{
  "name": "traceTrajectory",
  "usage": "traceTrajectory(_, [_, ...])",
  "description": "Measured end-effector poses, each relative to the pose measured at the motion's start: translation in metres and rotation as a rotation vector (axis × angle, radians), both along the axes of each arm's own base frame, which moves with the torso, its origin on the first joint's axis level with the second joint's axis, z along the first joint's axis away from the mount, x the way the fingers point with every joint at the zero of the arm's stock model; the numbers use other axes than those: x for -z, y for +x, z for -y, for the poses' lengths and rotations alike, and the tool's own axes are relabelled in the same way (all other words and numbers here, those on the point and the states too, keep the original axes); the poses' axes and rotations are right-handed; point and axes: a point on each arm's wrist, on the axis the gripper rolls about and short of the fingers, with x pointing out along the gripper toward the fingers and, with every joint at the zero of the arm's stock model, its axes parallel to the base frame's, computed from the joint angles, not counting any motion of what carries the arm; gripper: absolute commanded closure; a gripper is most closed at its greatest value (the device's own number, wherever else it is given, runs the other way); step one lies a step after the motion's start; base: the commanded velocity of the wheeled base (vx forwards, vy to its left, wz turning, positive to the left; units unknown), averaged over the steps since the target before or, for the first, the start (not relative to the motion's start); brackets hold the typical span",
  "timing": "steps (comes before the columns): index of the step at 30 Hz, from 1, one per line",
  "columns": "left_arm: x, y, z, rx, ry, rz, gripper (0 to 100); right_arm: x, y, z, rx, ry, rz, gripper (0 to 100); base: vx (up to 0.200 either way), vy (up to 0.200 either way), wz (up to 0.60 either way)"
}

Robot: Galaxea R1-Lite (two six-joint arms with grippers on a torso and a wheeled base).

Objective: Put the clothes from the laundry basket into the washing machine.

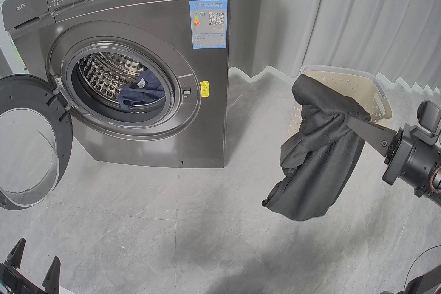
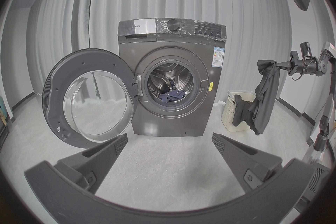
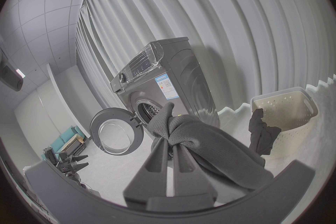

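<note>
My right gripper is shut on a dark grey garment and holds it in the air, to the right of the washing machine. The cloth hangs down in front of the cream laundry basket. In the right wrist view the fingers pinch a bunched fold of the garment. A second dark cloth is draped over the basket's rim. The machine's round door stands open to the left, and a blue garment lies in the drum. My left gripper is low, open and holds nothing.
White curtains hang behind the machine and the basket. Grey tiled floor stretches between me and the machine. The open door juts out over the floor at the left.
</note>
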Motion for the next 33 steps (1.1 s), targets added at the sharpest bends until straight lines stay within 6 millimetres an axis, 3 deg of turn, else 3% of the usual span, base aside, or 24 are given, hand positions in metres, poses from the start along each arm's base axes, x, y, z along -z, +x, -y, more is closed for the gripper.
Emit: traceTrajectory(33, [0.0002, 0.0000, 0.0000, -0.001, 0.000, -0.001, 0, -0.0048, 0.0040, 0.0017, 0.023, 0.029, 0.038, 100, 0.000, 0.200, 0.00])
